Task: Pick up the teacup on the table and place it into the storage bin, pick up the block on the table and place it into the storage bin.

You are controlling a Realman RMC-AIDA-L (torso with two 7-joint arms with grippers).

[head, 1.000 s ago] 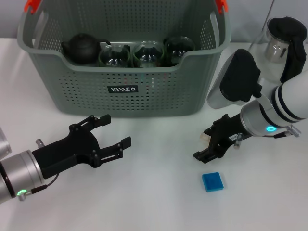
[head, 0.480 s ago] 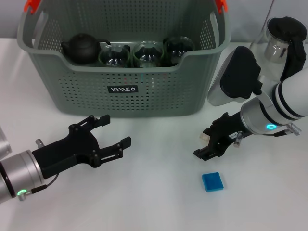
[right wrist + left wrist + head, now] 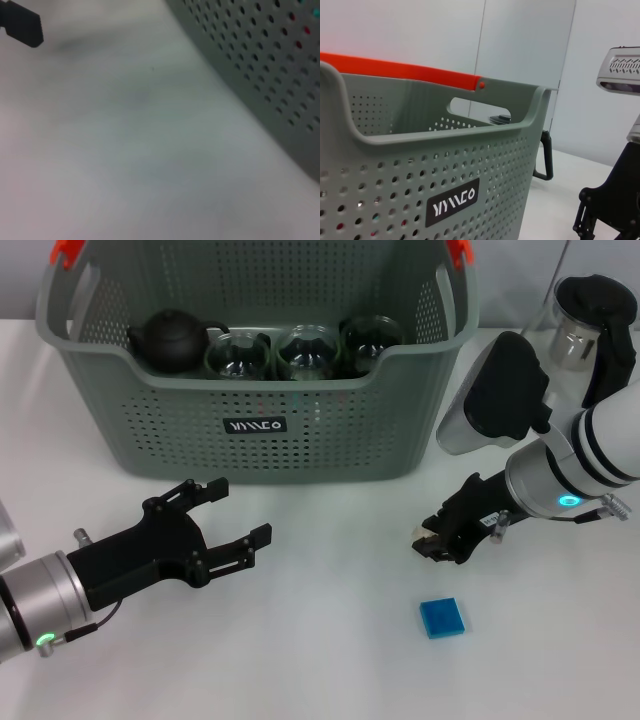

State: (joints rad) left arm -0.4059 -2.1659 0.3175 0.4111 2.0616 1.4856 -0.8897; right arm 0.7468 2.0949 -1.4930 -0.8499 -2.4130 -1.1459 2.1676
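The grey-green storage bin [image 3: 300, 440] stands at the back of the white table and fills the left wrist view [image 3: 420, 165]. Inside it are a black teapot [image 3: 172, 338] and three glass cups [image 3: 300, 350]. No teacup shows on the table itself. A flat blue block [image 3: 441, 617] lies on the table at the front right. My right gripper [image 3: 433, 543] hovers just above and behind the block, not touching it. My left gripper [image 3: 235, 515] rests open and empty above the table in front of the bin's left half.
A glass pitcher with a black lid [image 3: 585, 315] stands at the back right behind my right arm. The bin's orange handle clips [image 3: 68, 250] stick up at its corners. In the left wrist view, the right arm's black wrist [image 3: 610, 205] shows beside the bin.
My right gripper has closed partway, its tip now looking narrower above the block. The left arm, block and bin have not moved.
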